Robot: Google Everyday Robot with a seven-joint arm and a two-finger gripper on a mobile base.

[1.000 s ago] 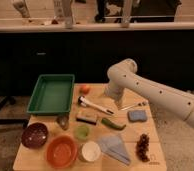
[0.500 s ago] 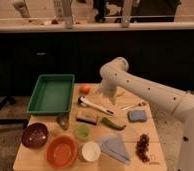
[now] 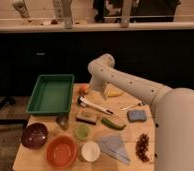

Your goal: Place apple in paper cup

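Note:
The apple (image 3: 83, 89) is a small orange-red fruit at the back of the wooden table (image 3: 40, 162), just right of the green tray. My gripper (image 3: 93, 93) hangs from the white arm and sits right beside the apple, on its right side, well above the table. The paper cup (image 3: 90, 150) is white and stands upright near the front edge, between the orange bowl and a pale blue cloth. It is well in front of the gripper.
A green tray (image 3: 51, 93) lies at back left. A dark bowl (image 3: 34, 135) and an orange bowl (image 3: 61, 151) are at front left. A small green cup (image 3: 81, 131), brush (image 3: 96, 105), brown block (image 3: 86, 117), banana (image 3: 114, 93), blue sponge (image 3: 137, 115), grapes (image 3: 142, 146) and cloth (image 3: 114, 146) are spread around.
The arm has swung left and back across the table, bringing the gripper from the middle right to just beside the apple. The objects have not moved.

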